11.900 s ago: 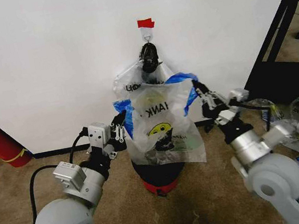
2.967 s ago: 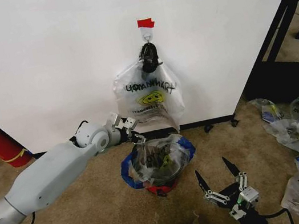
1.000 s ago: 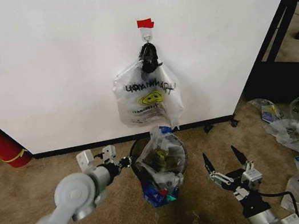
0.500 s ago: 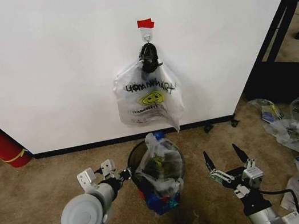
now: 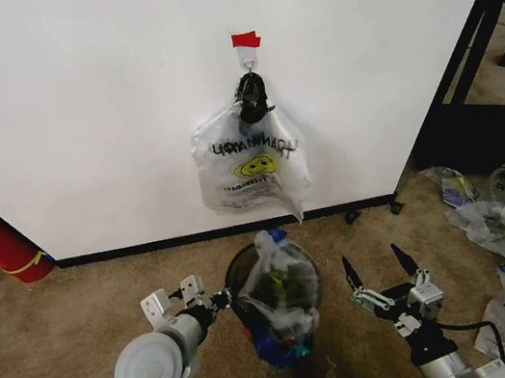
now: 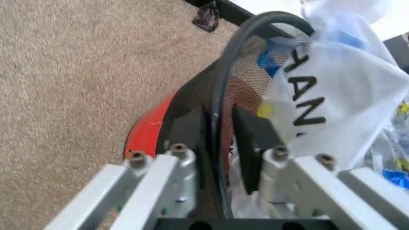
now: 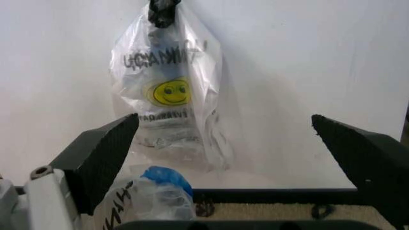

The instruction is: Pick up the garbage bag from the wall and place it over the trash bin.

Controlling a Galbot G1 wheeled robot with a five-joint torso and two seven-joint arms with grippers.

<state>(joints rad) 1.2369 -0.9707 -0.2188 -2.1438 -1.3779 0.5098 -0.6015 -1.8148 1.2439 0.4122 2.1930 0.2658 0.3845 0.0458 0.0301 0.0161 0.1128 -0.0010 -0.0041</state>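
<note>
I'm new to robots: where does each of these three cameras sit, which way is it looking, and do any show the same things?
Head view: high on the robot, looking down at the wall, trash bin and both pincers, left pincer, right pincer.
Left wrist view: on the left arm, facing the bin rim its fingers straddle.
Right wrist view: on the right arm, facing the hanging bag.
Shared: the garbage bag on the bin.

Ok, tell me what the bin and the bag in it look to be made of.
Trash bin: seemingly fine black mesh, likely metal, with a smooth dark rim and red base; the weave shows through its wall. Garbage bag: thin, glossy, see-through plastic film, crinkled, with blue patches.
</note>
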